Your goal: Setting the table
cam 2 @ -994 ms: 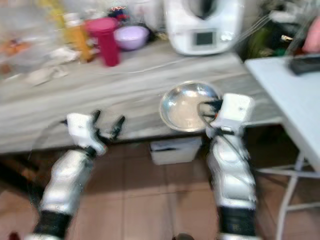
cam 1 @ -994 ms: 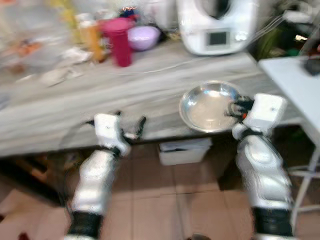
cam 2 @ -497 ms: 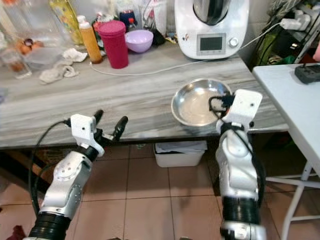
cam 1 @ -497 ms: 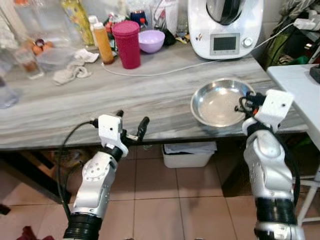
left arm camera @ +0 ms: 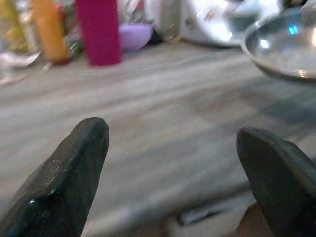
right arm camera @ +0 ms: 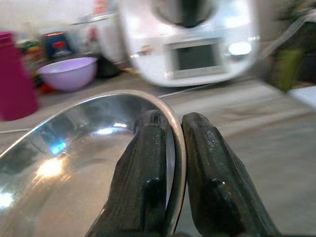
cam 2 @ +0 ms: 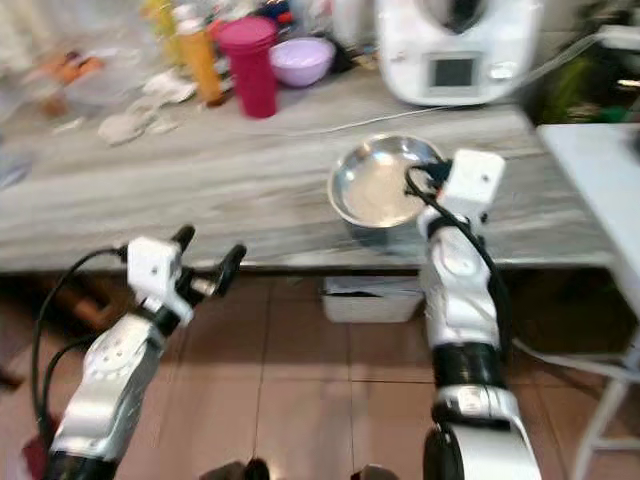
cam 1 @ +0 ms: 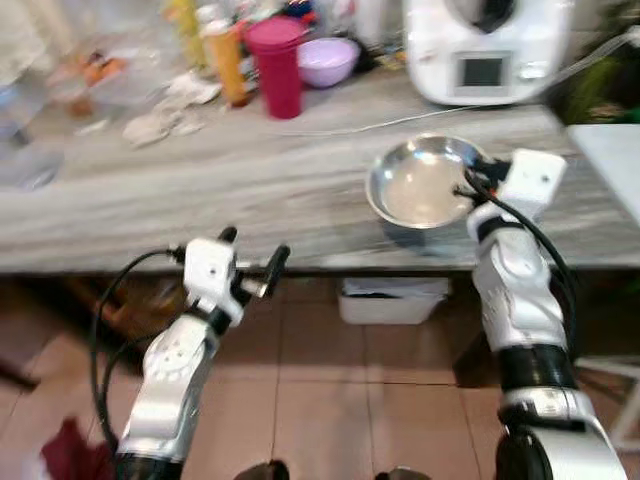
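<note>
Grey streaked worktop before us, tiled floor below. Steel bowl hangs above worktop near its front edge, on our right side. Our right gripper pinches bowl's rim, one finger inside, one outside, fingers clenched on metal. Our left gripper hovers just in front of worktop's front edge, fingers spread wide, grasping nothing. Further back we see white kitchen machine, purple bowl, magenta tumbler, orange bottle. White cable trails across worktop behind steel bowl.
</note>
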`<state>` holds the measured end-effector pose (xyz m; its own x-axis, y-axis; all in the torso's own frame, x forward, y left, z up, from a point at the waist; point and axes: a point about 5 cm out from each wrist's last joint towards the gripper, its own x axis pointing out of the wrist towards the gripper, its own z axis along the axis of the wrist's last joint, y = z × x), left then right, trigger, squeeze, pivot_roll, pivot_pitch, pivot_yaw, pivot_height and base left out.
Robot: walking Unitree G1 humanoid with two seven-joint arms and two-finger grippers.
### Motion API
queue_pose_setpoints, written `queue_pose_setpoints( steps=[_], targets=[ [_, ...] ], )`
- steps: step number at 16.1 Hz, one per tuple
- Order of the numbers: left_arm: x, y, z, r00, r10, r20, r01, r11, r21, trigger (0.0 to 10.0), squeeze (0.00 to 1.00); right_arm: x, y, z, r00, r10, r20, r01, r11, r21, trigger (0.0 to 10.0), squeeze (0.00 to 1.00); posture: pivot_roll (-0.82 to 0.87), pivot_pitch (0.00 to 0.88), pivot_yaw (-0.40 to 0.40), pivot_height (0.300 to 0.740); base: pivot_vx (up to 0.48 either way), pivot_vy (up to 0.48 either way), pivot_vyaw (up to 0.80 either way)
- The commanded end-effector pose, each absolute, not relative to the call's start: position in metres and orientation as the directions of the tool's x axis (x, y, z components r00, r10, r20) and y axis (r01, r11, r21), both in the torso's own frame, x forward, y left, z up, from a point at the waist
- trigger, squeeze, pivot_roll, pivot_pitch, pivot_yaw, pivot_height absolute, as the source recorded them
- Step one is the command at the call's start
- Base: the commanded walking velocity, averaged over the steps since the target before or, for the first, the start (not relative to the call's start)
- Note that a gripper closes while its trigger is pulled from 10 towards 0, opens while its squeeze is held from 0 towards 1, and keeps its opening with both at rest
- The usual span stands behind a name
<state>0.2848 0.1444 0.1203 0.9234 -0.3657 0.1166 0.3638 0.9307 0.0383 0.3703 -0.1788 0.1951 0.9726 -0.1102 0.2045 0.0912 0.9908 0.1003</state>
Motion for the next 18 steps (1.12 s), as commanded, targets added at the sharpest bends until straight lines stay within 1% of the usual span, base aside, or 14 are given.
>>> queue_pose_setpoints(
  steps=[1,3,5,7,9,10,11,12,15,18],
  targets=[
    [0.28,0.145,0.122,0.92,-0.376,0.112,0.372,0.927,0.052,10.0,0.0,0.374,-0.173,0.198,0.972,-0.088,0.219,0.063,0.991,0.116,10.0,0.0,-0.1,0.17,0.069,0.74,0.0,0.0,0.79],
    [0.271,0.144,0.119,0.91,-0.403,0.094,0.399,0.915,0.062,10.0,0.0,0.38,-0.17,0.195,0.978,-0.064,0.2,0.038,0.99,0.134,10.0,0.0,-0.07,0.179,0.068,0.74,0.0,0.0,0.78],
    [0.258,0.146,0.12,0.881,-0.466,0.079,0.46,0.884,0.083,10.0,0.0,0.387,-0.165,0.189,0.986,-0.047,0.163,0.02,0.986,0.165,10.0,0.0,-0.04,0.196,0.062,0.74,0.0,0.0,0.63],
    [0.253,0.151,0.118,0.872,-0.486,0.051,0.481,0.872,0.088,10.0,0.0,0.392,-0.158,0.187,0.989,-0.032,0.141,0.009,0.987,0.16,10.0,0.0,-0.04,0.199,0.066,0.74,0.0,0.0,0.0],
    [0.249,0.145,0.12,0.833,-0.553,0.038,0.547,0.831,0.098,10.0,0.0,0.395,-0.157,0.188,0.989,-0.027,0.144,0.002,0.985,0.171,10.0,0.0,-0.02,0.195,0.064,0.74,0.0,0.0,0.0],
    [0.249,0.143,0.121,0.818,-0.574,0.036,0.568,0.816,0.108,10.0,0.0,0.397,-0.156,0.184,0.993,-0.025,0.114,0.002,0.98,0.199,10.0,0.0,-0.03,0.191,0.062,0.74,0.0,0.0,0.0],
    [0.25,0.141,0.123,0.81,-0.585,0.038,0.579,0.809,0.103,10.0,0.0,0.398,-0.154,0.179,0.997,-0.016,0.082,-0.004,0.972,0.234,10.0,0.0,-0.03,0.186,0.063,0.74,0.0,0.0,0.0],
    [0.25,0.14,0.123,0.809,-0.587,0.038,0.581,0.807,0.102,10.0,0.0,0.398,-0.153,0.177,0.997,-0.012,0.074,-0.005,0.974,0.227,10.0,0.0,-0.03,0.186,0.064,0.74,0.0,0.0,0.0],
    [0.254,0.127,0.124,0.773,-0.632,0.049,0.627,0.774,0.091,10.0,0.0,0.399,-0.149,0.17,0.999,0.015,0.037,-0.023,0.973,0.232,10.0,0.0,-0.05,0.181,0.068,0.74,0.0,0.0,0.0],
    [0.26,0.119,0.128,0.747,-0.661,0.068,0.656,0.75,0.085,10.0,0.0,0.401,-0.15,0.17,0.999,0.025,0.03,-0.032,0.968,0.247,10.0,0.0,-0.08,0.156,0.072,0.74,0.0,0.0,0.0]
  ],
)
